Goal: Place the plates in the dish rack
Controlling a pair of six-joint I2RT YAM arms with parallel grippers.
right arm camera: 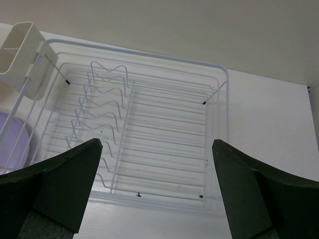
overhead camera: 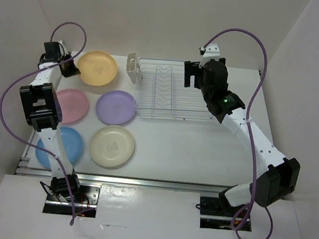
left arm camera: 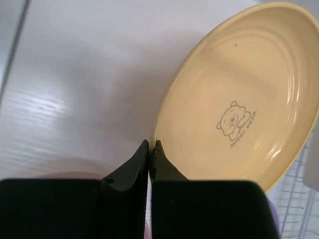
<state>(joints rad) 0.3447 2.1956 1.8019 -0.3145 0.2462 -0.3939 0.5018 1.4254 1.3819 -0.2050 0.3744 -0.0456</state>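
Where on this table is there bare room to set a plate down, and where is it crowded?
Bare: the table strip bordered by the dish rack, the cream plate and the right arm. The rack's slots are empty too. Crowded: the left side, where the orange plate, pink plate, purple plate and blue plate pack close.

Orange plate [left arm camera: 239, 99] w/ grey bear print; white wire rack [overhead camera: 174, 95]; black fingers [left arm camera: 199, 209]
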